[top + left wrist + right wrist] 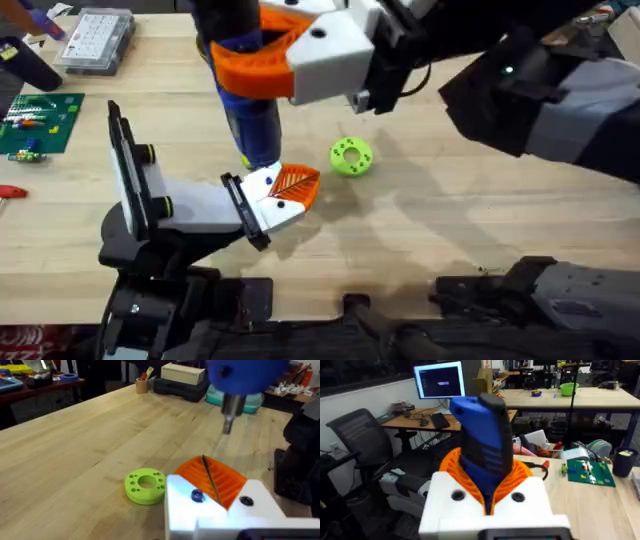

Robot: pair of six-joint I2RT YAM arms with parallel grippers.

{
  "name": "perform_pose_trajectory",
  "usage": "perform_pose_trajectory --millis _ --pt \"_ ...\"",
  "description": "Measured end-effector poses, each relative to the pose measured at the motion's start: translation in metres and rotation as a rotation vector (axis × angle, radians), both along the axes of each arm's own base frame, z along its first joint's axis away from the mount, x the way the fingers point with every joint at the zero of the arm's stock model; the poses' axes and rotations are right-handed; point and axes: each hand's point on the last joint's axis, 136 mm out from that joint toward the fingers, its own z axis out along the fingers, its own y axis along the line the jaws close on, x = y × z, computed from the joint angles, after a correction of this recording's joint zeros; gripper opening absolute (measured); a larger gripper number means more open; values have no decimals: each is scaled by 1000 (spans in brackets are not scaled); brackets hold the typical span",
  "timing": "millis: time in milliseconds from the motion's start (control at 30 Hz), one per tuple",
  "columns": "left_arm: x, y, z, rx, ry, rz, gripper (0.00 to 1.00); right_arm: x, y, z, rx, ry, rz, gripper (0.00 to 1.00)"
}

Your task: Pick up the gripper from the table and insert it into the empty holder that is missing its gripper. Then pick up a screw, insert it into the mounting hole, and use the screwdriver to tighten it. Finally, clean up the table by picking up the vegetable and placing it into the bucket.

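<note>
A: How do the jaws stand?

B: The right gripper [285,55] has its orange ribbed fingers [520,475] clamped round the blue screwdriver [250,100], held upright, its metal tip [228,424] pointing down just above the holder [272,200]. The left gripper is closed.

A: And the holder?

B: A white wedge on a black plate at the end of the white-and-black arm [190,205], low over the table [450,240]. The small orange gripper [295,183] with its ribbed slats sits in it. In the left wrist view a blue screw head [197,495] shows in one hole of the white block, with a dark hole beside it.

A: The surface around?

B: Light butcher-block wood. A bright green ring [350,156] lies flat just beside the holder. At the far left lie a green circuit board [38,122] and a clear compartment box [96,40].

A: And the room?

B: Behind the right wrist: a lit monitor [440,381] on a desk, a black office chair [357,435], and another wooden table with a green bowl [568,388].
</note>
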Motion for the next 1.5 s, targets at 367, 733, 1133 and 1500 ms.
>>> perform_pose_trajectory --millis 367,733,1133,1500 --pt "0 0 0 0 0 0 16 1 3 -13 -7 -11 -4 40" --pt "0 0 0 0 0 0 16 1 3 -22 -10 -29 -12 42" --pt "0 0 0 0 0 0 16 -1 10 -36 -25 -15 1 39" --pt "0 0 0 0 0 0 16 3 12 -39 -26 -11 -9 41"
